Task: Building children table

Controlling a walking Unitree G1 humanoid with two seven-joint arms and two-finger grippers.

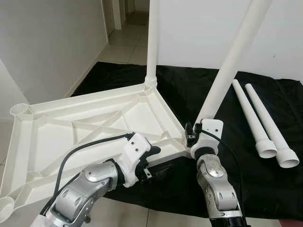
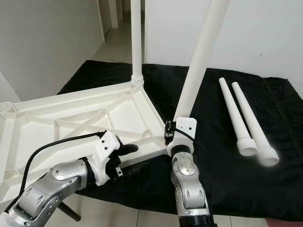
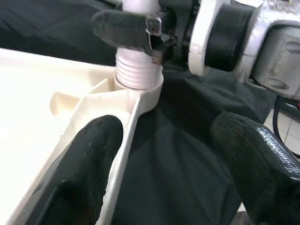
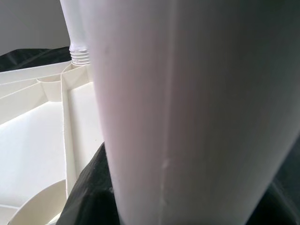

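Right pincer around leg, spare legs nearby.

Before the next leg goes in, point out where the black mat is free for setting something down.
Free: the black mat between the right gripper and the two loose legs, and the strip behind them. Crowded: the near tabletop corner, where both grippers meet, the left gripper straddling its edge.

The two head cameras looked forward and down from above the near edge, sharing the upturned white tabletop on the left and the black cloth reaching to the far wall. The left wrist camera sat very near the tabletop's near right corner, facing the threaded leg. The right wrist camera was pressed against that leg.
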